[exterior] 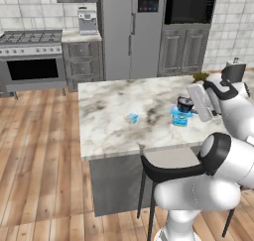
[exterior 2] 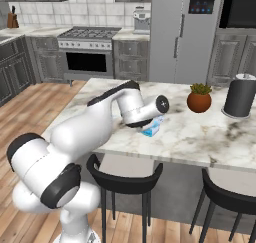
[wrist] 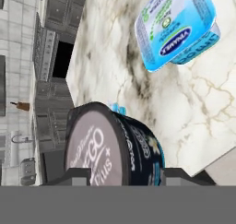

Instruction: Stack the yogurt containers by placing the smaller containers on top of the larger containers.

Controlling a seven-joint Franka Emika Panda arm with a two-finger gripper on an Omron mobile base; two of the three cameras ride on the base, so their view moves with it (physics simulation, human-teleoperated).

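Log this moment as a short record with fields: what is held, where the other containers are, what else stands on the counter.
held: dark navy cup, between the fingers of the gripper
position: above the bright blue tub; contact cannot be told
other small container: pale blue cup, alone on the marble counter, left of the tub
also on counter: plant pot, tall dark grey cylinder

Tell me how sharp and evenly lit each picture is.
Left base view: soft and blocky; the dark navy round yogurt cup is a small blur above the bright blue tub. Right base view: even, flat light, no glare on the marble counter. Hand view: sharpest; the cup's lid lettering is readable.
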